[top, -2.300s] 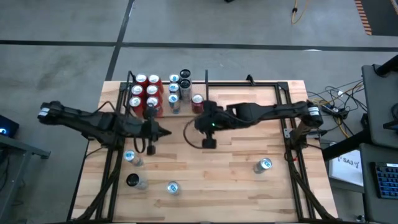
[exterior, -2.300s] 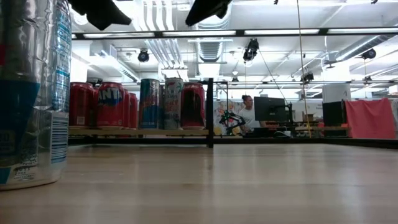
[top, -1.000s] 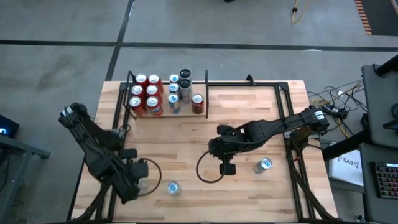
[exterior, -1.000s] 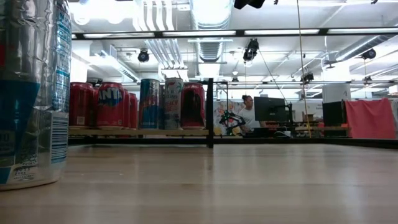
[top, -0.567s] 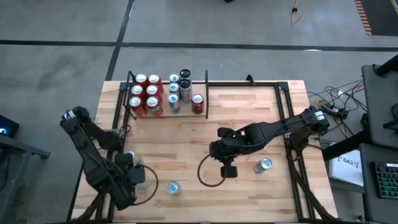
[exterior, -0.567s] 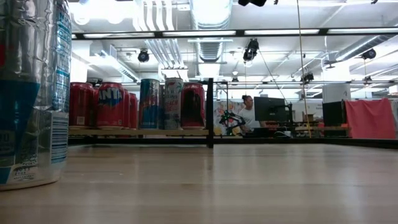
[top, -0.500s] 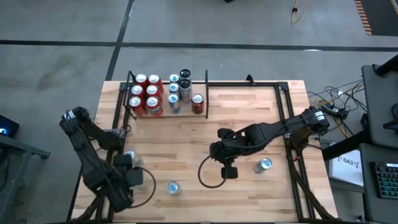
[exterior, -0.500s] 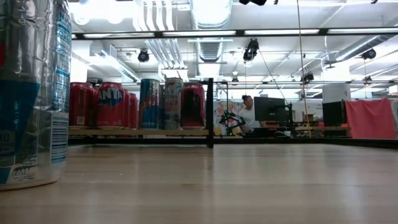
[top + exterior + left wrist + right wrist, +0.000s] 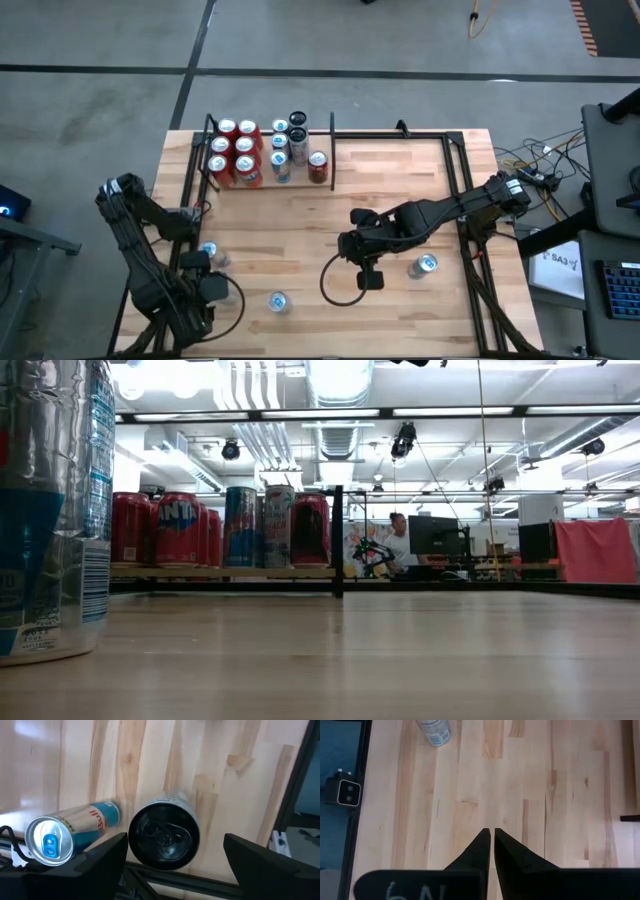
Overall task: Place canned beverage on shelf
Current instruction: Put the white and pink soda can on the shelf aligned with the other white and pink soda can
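Two fingers of my left gripper (image 9: 172, 857) stand wide apart, empty, straddling an upright black-topped can (image 9: 164, 838) directly below; its long axis is vertical. My right gripper (image 9: 492, 840), pinched closed and empty, is farther off. The shelf (image 9: 268, 183) lies across the table.

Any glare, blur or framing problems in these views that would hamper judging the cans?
Low view: a huge near can fills the picture's left edge, cropped and soft; ceiling lights blow out. Left wrist view: the black-topped can and blue can look sharp, with window glare on the wood. High view: even light, cans small.
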`<state>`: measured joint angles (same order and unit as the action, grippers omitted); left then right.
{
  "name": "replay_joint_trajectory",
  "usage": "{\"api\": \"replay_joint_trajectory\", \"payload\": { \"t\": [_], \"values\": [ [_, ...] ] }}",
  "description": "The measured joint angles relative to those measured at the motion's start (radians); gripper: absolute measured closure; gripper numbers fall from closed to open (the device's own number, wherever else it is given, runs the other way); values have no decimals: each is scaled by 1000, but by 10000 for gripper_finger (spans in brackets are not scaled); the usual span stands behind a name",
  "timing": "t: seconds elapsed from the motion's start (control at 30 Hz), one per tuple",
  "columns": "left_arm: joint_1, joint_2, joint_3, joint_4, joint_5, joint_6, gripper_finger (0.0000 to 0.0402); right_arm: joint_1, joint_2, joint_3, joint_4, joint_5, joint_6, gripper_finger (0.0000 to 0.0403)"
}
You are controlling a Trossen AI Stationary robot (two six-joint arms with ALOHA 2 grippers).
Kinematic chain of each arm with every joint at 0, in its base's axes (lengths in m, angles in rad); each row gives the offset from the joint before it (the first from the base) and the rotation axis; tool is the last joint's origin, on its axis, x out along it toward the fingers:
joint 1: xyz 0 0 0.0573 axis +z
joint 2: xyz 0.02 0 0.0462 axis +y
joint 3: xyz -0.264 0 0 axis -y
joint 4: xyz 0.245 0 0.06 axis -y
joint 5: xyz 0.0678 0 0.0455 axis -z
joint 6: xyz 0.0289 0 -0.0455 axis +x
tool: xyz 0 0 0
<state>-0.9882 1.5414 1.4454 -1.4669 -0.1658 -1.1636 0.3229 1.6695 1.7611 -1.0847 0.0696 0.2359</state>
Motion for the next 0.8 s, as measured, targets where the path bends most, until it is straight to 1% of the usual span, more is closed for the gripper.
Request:
{"api": "replay_joint_trajectory", "payload": {
  "t": [0.2,0.4,0.57,0.7,0.8],
  "values": [
    [0,0,-59,44,-1,2,89,0,0,0,0,0,0,390],
    [0,-1,-104,50,-30,2,89,0,0,0,0,0,16,390],
    [1,-3,-101,57,-25,-5,94,2,0,-1,1,0,27,390],
    [1,1,-65,74,1,-7,99,2,0,-1,1,0,28,390],
    [1,2,-37,78,-3,-7,100,2,0,-1,1,0,28,390]
  ]
}}
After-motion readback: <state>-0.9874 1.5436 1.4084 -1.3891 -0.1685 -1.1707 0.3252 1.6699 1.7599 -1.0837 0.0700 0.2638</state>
